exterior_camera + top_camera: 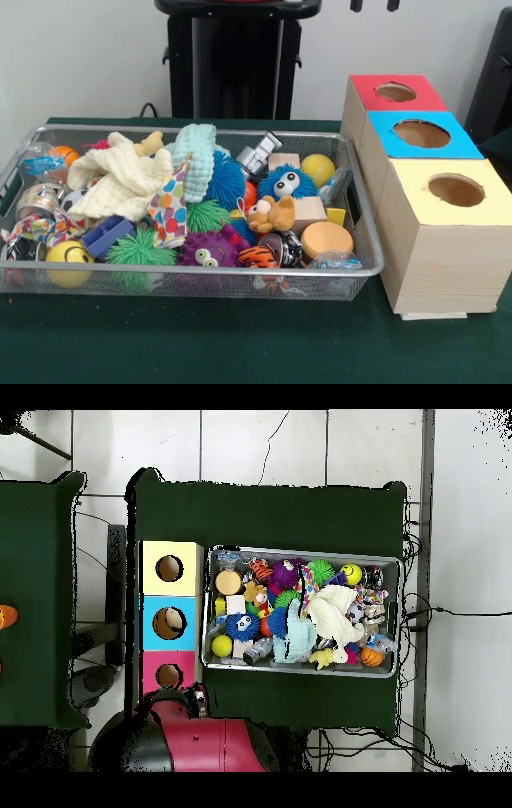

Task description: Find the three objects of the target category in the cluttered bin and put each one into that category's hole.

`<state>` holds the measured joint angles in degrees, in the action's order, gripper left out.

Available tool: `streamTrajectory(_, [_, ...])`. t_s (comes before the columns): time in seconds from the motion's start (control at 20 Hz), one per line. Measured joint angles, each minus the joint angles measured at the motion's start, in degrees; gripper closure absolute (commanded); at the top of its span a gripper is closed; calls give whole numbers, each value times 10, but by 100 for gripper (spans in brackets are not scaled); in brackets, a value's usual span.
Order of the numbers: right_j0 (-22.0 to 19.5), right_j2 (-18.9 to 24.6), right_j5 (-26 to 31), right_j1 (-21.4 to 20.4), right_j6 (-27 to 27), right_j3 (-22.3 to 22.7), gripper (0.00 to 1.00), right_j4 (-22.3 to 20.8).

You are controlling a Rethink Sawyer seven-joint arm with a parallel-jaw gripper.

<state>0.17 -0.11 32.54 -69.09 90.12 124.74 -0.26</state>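
My arm is drawn back; my gripper (374, 6) shows only as two dark tips, apart, at the front view's top edge.

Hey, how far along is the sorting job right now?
One pick looks done: the mesh bin is still full of toys, but a pale object shows inside the blue box's hole; the red box and yellow box show only open holes. The gripper is drawn back, holding nothing visible. At most two picks remain.
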Motion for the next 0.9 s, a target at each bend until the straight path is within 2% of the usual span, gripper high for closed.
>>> streamTrajectory(0.45, [-22, 3, 0, 24, 0, -12, 0, -1])
streamTrajectory(0.9, [-21, 7, 0, 45, 0, -30, 0, 1])
